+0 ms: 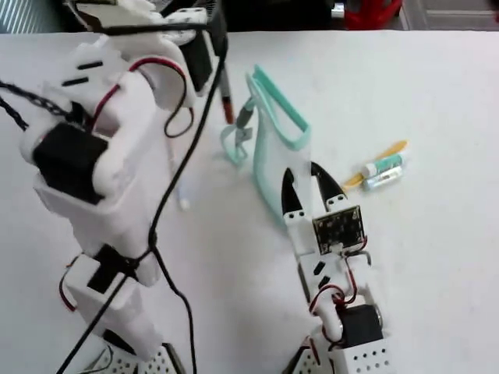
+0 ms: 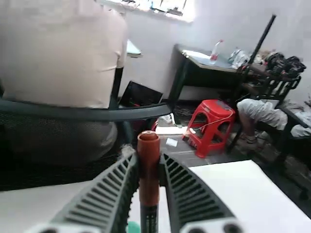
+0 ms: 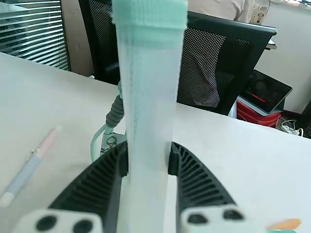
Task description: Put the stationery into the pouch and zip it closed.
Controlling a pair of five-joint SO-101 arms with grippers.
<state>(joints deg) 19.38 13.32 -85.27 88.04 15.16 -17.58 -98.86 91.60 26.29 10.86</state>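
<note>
A: How will the pouch [image 1: 274, 136] handle?

B: Light and soft, I'd judge. It's thin, see-through stuff with a mint-green band along the edge. It stands on edge on the counter [image 1: 437, 93], with the right gripper [image 3: 148, 151] pinching its near end. Released, it would probably flop over.

A: So where should it be held?

B: On the green band, which looks stiffer than the sides, so the opening keeps its shape. I can't tell how far the zip is open. The green loop [image 1: 234, 146] at the far end looks like the pull. It's small and may slip out of a grip.

A: And the left gripper [image 2: 147, 162]?

B: It's pressed onto a pen [image 2: 148, 143] with a dark barrel and a red-brown cap. In the high view the pen hangs near the pouch's far end, just beside it. It should be rigid, light and smooth, so it could slide between the jaws if it catches the band.

A: What else goes in?

B: Two small tubes [image 1: 383, 171] and a yellow stick [image 1: 390, 150] lie together on the counter, near the pouch. A pale pen [image 3: 29, 167] lies on the pouch's other side. All look light and hard, and the round ones could roll.
</note>
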